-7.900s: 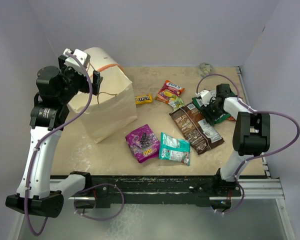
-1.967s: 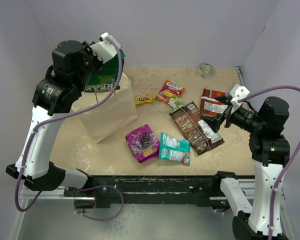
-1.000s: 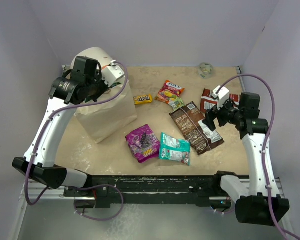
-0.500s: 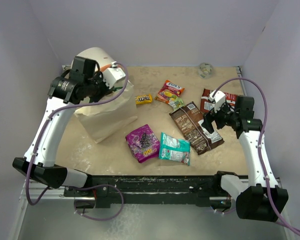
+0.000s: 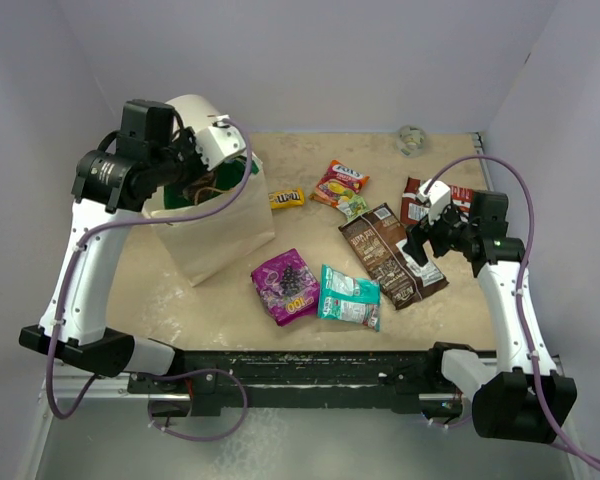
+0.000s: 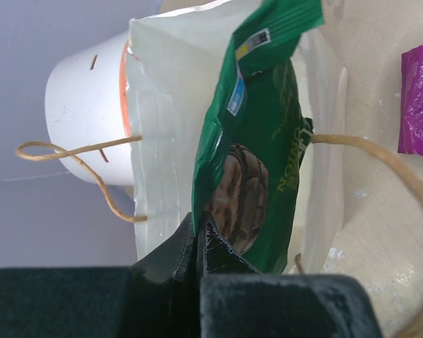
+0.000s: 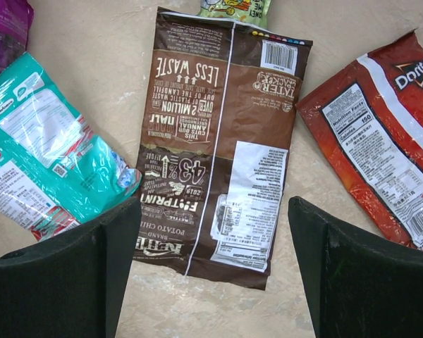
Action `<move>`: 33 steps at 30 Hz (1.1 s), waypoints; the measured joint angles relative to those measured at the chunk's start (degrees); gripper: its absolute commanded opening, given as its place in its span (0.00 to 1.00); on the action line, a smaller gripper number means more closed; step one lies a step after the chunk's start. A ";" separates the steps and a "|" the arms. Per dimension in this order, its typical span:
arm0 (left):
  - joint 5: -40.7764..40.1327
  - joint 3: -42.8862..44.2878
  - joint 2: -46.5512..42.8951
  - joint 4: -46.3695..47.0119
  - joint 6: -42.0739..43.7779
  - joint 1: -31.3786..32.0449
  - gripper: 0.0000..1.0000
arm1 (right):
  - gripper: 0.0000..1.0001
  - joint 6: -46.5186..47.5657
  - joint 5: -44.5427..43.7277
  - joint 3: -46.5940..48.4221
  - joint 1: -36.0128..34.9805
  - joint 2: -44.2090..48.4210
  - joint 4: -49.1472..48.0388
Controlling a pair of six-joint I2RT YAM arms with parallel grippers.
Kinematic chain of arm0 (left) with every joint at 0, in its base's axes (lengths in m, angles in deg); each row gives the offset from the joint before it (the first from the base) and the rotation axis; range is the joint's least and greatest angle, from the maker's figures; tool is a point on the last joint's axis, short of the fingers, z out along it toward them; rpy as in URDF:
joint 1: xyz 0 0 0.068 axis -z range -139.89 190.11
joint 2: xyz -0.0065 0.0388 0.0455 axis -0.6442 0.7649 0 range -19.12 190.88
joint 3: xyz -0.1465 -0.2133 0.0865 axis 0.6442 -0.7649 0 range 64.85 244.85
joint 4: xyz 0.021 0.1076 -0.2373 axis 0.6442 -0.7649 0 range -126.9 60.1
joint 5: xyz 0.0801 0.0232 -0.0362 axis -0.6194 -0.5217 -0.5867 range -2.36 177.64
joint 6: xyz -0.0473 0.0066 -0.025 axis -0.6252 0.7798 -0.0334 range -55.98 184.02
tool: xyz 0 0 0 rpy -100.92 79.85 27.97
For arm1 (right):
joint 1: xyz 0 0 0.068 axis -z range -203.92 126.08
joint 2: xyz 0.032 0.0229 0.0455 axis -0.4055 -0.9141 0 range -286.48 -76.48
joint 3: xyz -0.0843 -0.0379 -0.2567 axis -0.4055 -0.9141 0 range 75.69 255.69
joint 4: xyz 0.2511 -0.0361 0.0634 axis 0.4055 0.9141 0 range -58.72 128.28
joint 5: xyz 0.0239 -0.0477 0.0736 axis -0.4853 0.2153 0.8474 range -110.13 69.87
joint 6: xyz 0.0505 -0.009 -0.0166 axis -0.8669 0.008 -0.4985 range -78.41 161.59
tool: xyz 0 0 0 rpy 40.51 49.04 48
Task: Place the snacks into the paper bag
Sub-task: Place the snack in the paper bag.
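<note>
- Two seconds ago the left end effector (image 5: 202,168) held the green packet (image 6: 257,176) high above the paper bag (image 5: 220,230). Now it sits lower, and the packet hangs in the bag's open mouth, between its walls.
- The right end effector (image 7: 211,278), raised near the table's right edge back then, now hovers lower over the dark brown packet (image 7: 225,141). It has barely shifted in the last half second.
- The left end effector is clenched on the green packet's near edge, and the rest of the packet reaches away from it into the bag.
- The right end effector is released, jaws spread wide, grasping nothing. The brown packet lies flat on the table (image 5: 450,160) under the gap.
- In the right wrist view the orange-red packet (image 7: 381,165) lies just right of the brown one and the teal packet (image 7: 49,155) lies left of it.
- The purple packet (image 5: 287,285) lies beside the teal one.
- A white-and-orange cylinder (image 5: 195,110) stands right behind the bag.
- The yellow candy bag (image 5: 287,199) lies just beside the bag, and a grey-green ball (image 5: 412,138) sits at the far edge.
</note>
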 measured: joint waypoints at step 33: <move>16.81 -13.90 2.10 0.98 -3.61 -11.23 0.00 | 0.87 -0.02 -0.39 -1.36 -0.59 -0.70 -0.44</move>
